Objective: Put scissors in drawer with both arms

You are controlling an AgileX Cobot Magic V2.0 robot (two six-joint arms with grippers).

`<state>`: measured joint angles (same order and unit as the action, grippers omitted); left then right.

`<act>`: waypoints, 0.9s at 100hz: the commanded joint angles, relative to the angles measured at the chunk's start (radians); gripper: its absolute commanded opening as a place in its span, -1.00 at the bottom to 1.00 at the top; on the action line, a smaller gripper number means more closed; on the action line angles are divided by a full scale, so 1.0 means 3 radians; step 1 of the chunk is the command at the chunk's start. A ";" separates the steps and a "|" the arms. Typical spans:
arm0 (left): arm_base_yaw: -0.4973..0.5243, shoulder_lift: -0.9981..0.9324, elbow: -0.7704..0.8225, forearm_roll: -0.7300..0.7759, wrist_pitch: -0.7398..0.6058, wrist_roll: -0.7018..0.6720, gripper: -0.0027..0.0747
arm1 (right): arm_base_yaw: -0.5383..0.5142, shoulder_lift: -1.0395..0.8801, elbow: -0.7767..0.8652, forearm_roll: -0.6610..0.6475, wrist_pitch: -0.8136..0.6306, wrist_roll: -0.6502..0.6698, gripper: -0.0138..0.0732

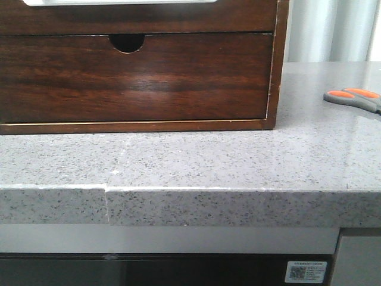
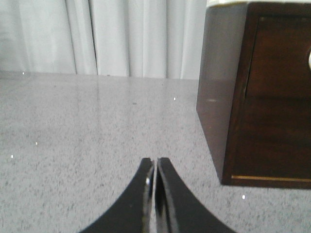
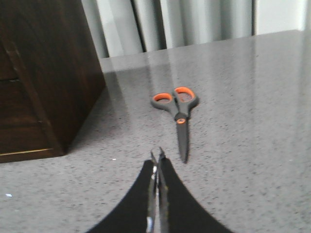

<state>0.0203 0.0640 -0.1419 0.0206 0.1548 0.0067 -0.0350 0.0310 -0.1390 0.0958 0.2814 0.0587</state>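
The scissors [image 3: 178, 112] lie flat on the grey stone counter, grey handles with orange-lined loops pointing away from my right gripper, blade tip toward it. They also show at the right edge of the front view [image 1: 355, 99]. My right gripper [image 3: 157, 156] is shut and empty, just short of the blade tip. My left gripper [image 2: 155, 162] is shut and empty over bare counter, left of the dark wooden chest [image 2: 262, 97]. The upper drawer [image 1: 137, 18] shows only as a strip at the top of the front view, closed.
The lower drawer with a half-round notch [image 1: 127, 42] fills the chest front. The chest's side [image 3: 43, 73] stands left of the scissors. The counter's front edge [image 1: 190, 205] runs across. White curtains [image 2: 107, 34] hang behind.
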 commanded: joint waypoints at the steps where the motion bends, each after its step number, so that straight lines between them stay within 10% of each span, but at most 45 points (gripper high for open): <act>1: 0.0006 0.0239 -0.0246 0.0011 -0.0288 -0.0022 -0.98 | 0.0002 0.0215 -0.0253 0.0297 -0.0176 -0.0025 -0.85; 24: 0.0006 0.0600 -0.0365 0.0128 -0.0617 -0.0022 -0.92 | 0.0002 0.0608 -0.0425 0.0397 -0.0333 -0.0025 -0.85; 48: 0.0006 0.0855 -0.0365 0.0185 -0.1185 -0.0022 -0.03 | 0.0002 0.0662 -0.0361 0.0397 -0.0345 -0.0025 -0.85; 90: -0.0508 0.1576 -0.0767 0.2245 -0.1438 -0.0022 -0.01 | 0.0002 0.0662 -0.0299 0.0397 -0.0458 -0.0025 -0.85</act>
<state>-0.0764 0.4812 -0.3126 0.6023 -0.2020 0.0067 -0.0350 0.2091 -0.2034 0.2126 0.2361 0.0587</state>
